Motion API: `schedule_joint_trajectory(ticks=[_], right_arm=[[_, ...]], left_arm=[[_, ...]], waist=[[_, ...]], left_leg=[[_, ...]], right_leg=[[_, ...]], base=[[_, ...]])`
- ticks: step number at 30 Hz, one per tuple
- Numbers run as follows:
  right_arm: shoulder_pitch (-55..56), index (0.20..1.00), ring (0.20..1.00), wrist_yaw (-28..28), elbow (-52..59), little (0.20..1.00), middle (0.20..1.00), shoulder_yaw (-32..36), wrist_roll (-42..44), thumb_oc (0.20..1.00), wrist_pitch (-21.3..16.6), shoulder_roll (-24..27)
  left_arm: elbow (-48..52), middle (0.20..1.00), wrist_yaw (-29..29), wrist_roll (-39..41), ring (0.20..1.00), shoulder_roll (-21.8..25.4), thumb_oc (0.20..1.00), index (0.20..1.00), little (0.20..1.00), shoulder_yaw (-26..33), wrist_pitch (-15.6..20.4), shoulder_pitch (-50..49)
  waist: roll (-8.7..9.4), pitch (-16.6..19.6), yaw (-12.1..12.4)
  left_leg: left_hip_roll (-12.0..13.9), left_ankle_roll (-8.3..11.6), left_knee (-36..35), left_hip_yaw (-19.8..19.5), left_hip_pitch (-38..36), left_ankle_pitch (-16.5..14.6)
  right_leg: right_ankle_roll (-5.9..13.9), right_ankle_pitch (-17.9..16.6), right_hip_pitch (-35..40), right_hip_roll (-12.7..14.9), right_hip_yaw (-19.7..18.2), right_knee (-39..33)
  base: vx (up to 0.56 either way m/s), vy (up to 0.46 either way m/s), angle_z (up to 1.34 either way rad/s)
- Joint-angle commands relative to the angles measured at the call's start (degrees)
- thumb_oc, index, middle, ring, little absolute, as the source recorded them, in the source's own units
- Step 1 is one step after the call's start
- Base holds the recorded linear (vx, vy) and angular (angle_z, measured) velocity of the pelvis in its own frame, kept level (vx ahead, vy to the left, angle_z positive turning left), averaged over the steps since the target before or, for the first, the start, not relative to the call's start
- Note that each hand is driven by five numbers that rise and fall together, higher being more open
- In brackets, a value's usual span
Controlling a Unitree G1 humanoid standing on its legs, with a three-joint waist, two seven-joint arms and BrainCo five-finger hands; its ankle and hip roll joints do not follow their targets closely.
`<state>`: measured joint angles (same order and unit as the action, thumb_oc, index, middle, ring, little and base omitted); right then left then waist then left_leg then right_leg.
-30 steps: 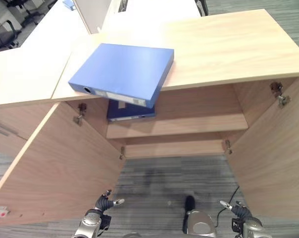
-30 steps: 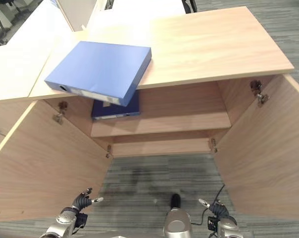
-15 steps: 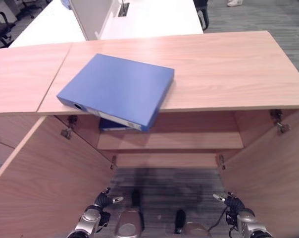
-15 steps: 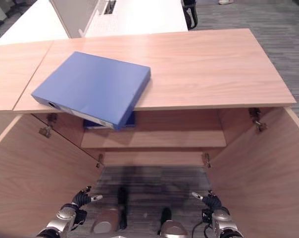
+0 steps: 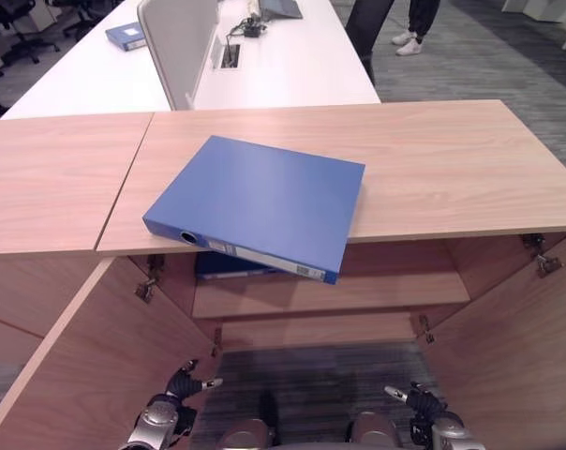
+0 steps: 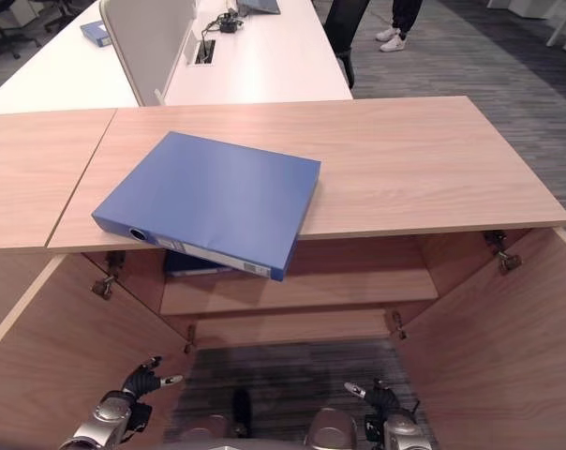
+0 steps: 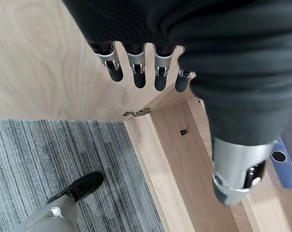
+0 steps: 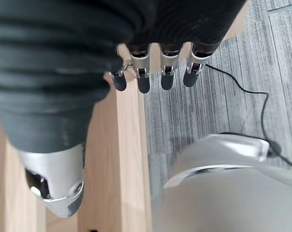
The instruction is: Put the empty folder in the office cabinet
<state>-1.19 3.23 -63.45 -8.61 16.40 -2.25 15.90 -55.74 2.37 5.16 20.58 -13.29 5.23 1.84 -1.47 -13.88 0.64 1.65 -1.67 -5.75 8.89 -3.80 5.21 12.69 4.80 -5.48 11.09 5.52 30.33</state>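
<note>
A blue folder lies flat on the top of the wooden office cabinet, its spine corner hanging over the front edge. Both cabinet doors stand swung wide. A second blue folder lies on the upper shelf inside, at its left end. My left hand hangs low in front of the left door, and my right hand hangs low by the right door. Both are far below the folder and apart from it. In the wrist views the left hand's fingers and the right hand's fingers are relaxed and hold nothing.
The left door and the right door flank the space where I stand. A neighbouring cabinet top joins on the left. Behind stands a white desk with a grey divider and another blue folder. A person's legs stand beyond.
The whole picture has shifted, so the camera has moved and takes in more of the desk behind. The folder lies in the same place on the cabinet top. Both hands stay low.
</note>
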Motion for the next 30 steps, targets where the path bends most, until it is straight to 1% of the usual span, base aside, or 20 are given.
schedule_joint_trajectory(ticks=[1, 2, 4, 6, 7, 8, 10, 12, 13, 14, 16, 17, 18, 20, 21, 22, 24, 27, 28, 30], right_arm=[[-1.4, 1.0, 1.0, 0.2, 2.8, 1.0, 1.0, 0.8, -0.7, 1.0, -1.4, 0.9], [-1.5, 1.0, 1.0, 0.2, 2.8, 1.0, 1.0, 0.8, -0.7, 1.0, -1.6, 0.7], [-2.0, 1.0, 1.0, 0.1, 3.0, 1.0, 1.0, 0.6, -1.0, 1.0, -1.4, 0.7], [-2.4, 1.0, 1.0, 0.2, 3.3, 1.0, 1.0, 0.4, -1.2, 1.0, -1.5, 0.9], [-2.4, 1.0, 1.0, 0.2, 3.3, 1.0, 1.0, 0.5, -1.2, 1.0, -1.5, 0.9], [-2.6, 1.0, 1.0, 0.1, 3.3, 1.0, 1.0, 0.3, -1.4, 1.0, -1.4, 1.0], [-2.3, 1.0, 1.0, 0.0, 3.8, 1.0, 1.0, 0.4, -1.5, 1.0, -1.2, 1.0], [-2.0, 1.0, 1.0, -0.2, 3.9, 1.0, 1.0, 0.1, -2.0, 1.0, -1.2, 1.1], [-2.1, 1.0, 1.0, -0.2, 3.8, 1.0, 1.0, -0.1, -2.2, 1.0, -1.2, 1.0], [-2.1, 1.0, 1.0, -0.3, 3.8, 1.0, 1.0, -0.4, -2.6, 1.0, -1.1, 1.0], [-2.0, 1.0, 1.0, -0.4, 4.4, 1.0, 1.0, -0.8, -2.8, 1.0, -1.1, 1.1], [-2.0, 1.0, 1.0, -0.4, 4.4, 1.0, 1.0, -0.8, -2.8, 1.0, -1.1, 1.1], [-1.9, 1.0, 1.0, -0.3, 4.9, 1.0, 1.0, -1.0, -2.7, 1.0, -1.2, 1.5], [-1.4, 1.0, 1.0, -0.2, 5.1, 1.0, 1.0, -1.1, -2.7, 1.0, -1.3, 2.2], [-1.4, 1.0, 1.0, -0.2, 5.1, 1.0, 1.0, -1.1, -2.7, 1.0, -1.3, 2.3], [-1.4, 1.0, 1.0, -0.2, 5.1, 1.0, 1.0, -1.2, -2.6, 1.0, -1.3, 2.9], [-2.1, 1.0, 1.0, 0.4, 4.6, 1.0, 1.0, -1.1, -2.5, 1.0, -1.5, 4.4], [-2.5, 1.0, 1.0, 0.6, 4.3, 1.0, 1.0, -1.0, -2.3, 1.0, -1.6, 5.0], [-3.1, 1.0, 1.0, 0.7, 3.6, 1.0, 1.0, -0.9, -2.1, 1.0, -1.5, 5.7], [-3.0, 1.0, 1.0, 0.7, 3.4, 1.0, 1.0, -0.6, -1.9, 1.0, -1.5, 6.2]], left_arm=[[1.8, 1.0, 0.3, -1.1, 1.0, 1.2, 1.0, 1.0, 1.0, 1.9, 1.3, 1.1], [1.4, 1.0, 0.5, -0.9, 1.0, 1.2, 1.0, 1.0, 1.0, 1.8, 1.5, 1.4], [1.3, 1.0, 0.7, -0.4, 1.0, 1.2, 1.0, 1.0, 1.0, 1.7, 1.5, 1.8], [1.9, 1.0, 0.8, 0.0, 1.0, 1.3, 1.0, 1.0, 1.0, 1.8, 1.5, 1.8], [1.9, 1.0, 0.8, 0.0, 1.0, 1.3, 1.0, 1.0, 1.0, 1.8, 1.5, 1.8], [2.3, 1.0, 0.7, -0.1, 1.0, 1.5, 1.0, 1.0, 1.0, 1.7, 1.5, 1.7], [3.5, 1.0, 0.9, 0.4, 1.0, 1.8, 1.0, 1.0, 1.0, 2.0, 1.7, 1.0], [3.5, 1.0, 1.0, 0.6, 1.0, 1.8, 1.0, 1.0, 1.0, 2.6, 1.8, 0.3], [3.3, 1.0, 1.0, 0.8, 1.0, 1.6, 1.0, 1.0, 1.0, 2.8, 1.9, 0.0], [3.0, 1.0, 1.0, 1.0, 1.0, 1.4, 1.0, 1.0, 1.0, 2.9, 2.0, -0.2], [2.5, 1.0, 1.0, 1.0, 1.0, 1.0, 1.0, 1.0, 1.0, 2.9, 2.0, -0.4], [2.5, 1.0, 1.0, 1.0, 1.0, 1.0, 1.0, 1.0, 1.0, 2.9, 2.1, -0.4], [2.5, 1.0, 1.0, 1.7, 1.0, 0.5, 1.0, 1.0, 1.0, 3.1, 2.0, -0.5], [2.3, 1.0, 1.1, 2.0, 1.0, 0.0, 1.0, 1.0, 1.0, 3.1, 2.1, -0.5], [2.3, 1.0, 1.1, 2.0, 1.0, 0.0, 1.0, 1.0, 1.0, 3.1, 2.1, -0.5], [2.1, 1.0, 1.0, 2.4, 1.0, -0.4, 1.0, 1.0, 1.0, 3.0, 2.0, -0.5], [1.8, 1.0, 1.3, 3.0, 1.0, -1.1, 1.0, 1.0, 1.0, 2.6, 1.9, 0.7], [1.6, 1.0, 1.4, 3.2, 1.0, -1.2, 1.0, 1.0, 1.0, 2.3, 2.0, 1.4], [1.7, 1.0, 1.3, 3.4, 1.0, -1.5, 1.0, 1.0, 1.0, 1.9, 2.1, 1.9], [2.9, 1.0, 1.0, 3.3, 1.0, -1.4, 1.0, 1.0, 1.0, 1.7, 2.1, 1.5]], waist=[[0.57, -0.4, 0.9], [0.46, -0.1, 1.0], [0.62, 0.4, 1.1], [0.26, 0.6, 2.0], [0.3, 0.5, 2.0], [0.84, 1.3, 2.9], [1.51, 2.3, 3.5], [1.85, 3.1, 4.4], [1.94, 3.4, 4.8], [1.98, 3.7, 5.1], [1.72, 3.7, 5.2], [1.63, 3.7, 5.1], [1.29, 3.5, 5.0], [0.89, 3.1, 4.9], [0.81, 3.1, 4.8], [0.26, 2.8, 4.7], [-0.38, 1.4, 4.6], [-0.33, 0.7, 4.5], [0.35, 0.3, 4.1], [1.16, 0.2, 3.4]], left_leg=[[1.0, 2.98, 3.7, -0.2, -3.1, -8.2], [1.3, 3.27, 4.0, -0.3, -2.6, -8.1], [1.7, 3.67, 5.0, -0.4, -1.0, -8.1], [3.1, 3.96, 6.6, 0.7, 1.0, -7.8], [3.1, 3.96, 6.8, 0.6, 1.1, -8.0], [3.1, 4.38, 7.7, 0.7, 3.1, -7.4], [3.3, 5.06, 8.0, 0.5, 4.0, -6.6], [4.4, 6.03, 7.8, 1.5, 4.4, -5.7], [5.0, 6.53, 7.2, 1.9, 4.2, -5.1], [5.6, 7.1, 6.8, 2.1, 4.3, -4.4], [7.3, 8.44, 6.2, 1.6, 4.6, -2.8], [7.4, 8.54, 6.1, 1.5, 4.5, -2.7], [8.8, 9.77, 5.6, 1.0, 4.8, -1.0], [10.0, 10.79, 5.0, 0.1, 5.0, 0.3], [10.0, 10.85, 5.0, 0.0, 5.0, 0.4], [11.2, 11.84, 4.0, -0.4, 5.5, 2.6], [12.6, 13.97, 3.6, -1.4, 7.9, 5.9], [12.8, 14.34, 4.8, -2.0, 9.5, 6.2], [12.3, 13.82, 7.9, -3.1, 10.1, 4.1], [11.1, 13.1, 12.0, -4.8, 8.2, 0.3]], right_leg=[[-1.44, -2.9, 4.3, 2.4, 4.0, -12.3], [-1.76, -3.2, 4.6, 3.5, 4.2, -13.4], [-1.53, -5.1, 4.0, 5.5, 2.5, -14.3], [-1.71, -6.0, 4.8, 7.6, 3.4, -13.3], [-1.69, -6.0, 4.8, 7.7, 3.4, -13.2], [-1.42, -7.5, 7.8, 8.8, 3.5, -14.1], [-0.57, -8.3, 8.8, 9.4, 2.5, -15.4], [0.01, -8.1, 10.5, 9.8, 4.2, -18.6], [0.25, -7.7, 11.7, 9.5, 5.3, -20.6], [0.31, -6.2, 12.7, 8.7, 5.9, -22.8], [-0.15, -2.7, 14.3, 6.5, 5.6, -26.8], [-0.26, -2.7, 14.4, 6.3, 5.6, -26.8], [-0.89, -1.5, 15.1, 4.3, 5.1, -29.6], [-1.7, -0.8, 16.6, 2.3, 5.7, -32.3], [-1.76, -0.9, 16.7, 2.2, 5.9, -32.5], [-2.22, -0.4, 17.8, 0.5, 6.6, -34.5], [-3.17, 0.5, 18.1, -1.1, 8.3, -35.3], [-3.5, 0.5, 18.1, -1.2, 9.1, -35.2], [-4.19, -0.1, 17.0, -1.1, 9.7, -34.8], [-4.87, -0.9, 15.8, -0.5, 10.2, -34.2]], base=[[-0.01, -0.112, 0.27], [-0.02, -0.143, 0.13], [-0.06, -0.16, 0.06], [-0.11, -0.146, 0.01], [-0.14, -0.206, -0.01], [-0.1, -0.209, -0.01], [-0.09, -0.264, -0.15], [-0.06, -0.256, -0.16], [-0.06, -0.281, -0.24], [-0.05, -0.28, -0.31], [-0.04, -0.228, -0.13], [-0.05, -0.269, -0.05], [-0.04, -0.262, -0.03], [-0.04, -0.267, 0.06], [-0.05, -0.259, 0.13], [-0.08, -0.235, 0.23], [-0.16, -0.248, 0.29], [-0.14, -0.103, 0.26], [-0.19, -0.114, 0.31], [-0.22, -0.117, 0.19]])
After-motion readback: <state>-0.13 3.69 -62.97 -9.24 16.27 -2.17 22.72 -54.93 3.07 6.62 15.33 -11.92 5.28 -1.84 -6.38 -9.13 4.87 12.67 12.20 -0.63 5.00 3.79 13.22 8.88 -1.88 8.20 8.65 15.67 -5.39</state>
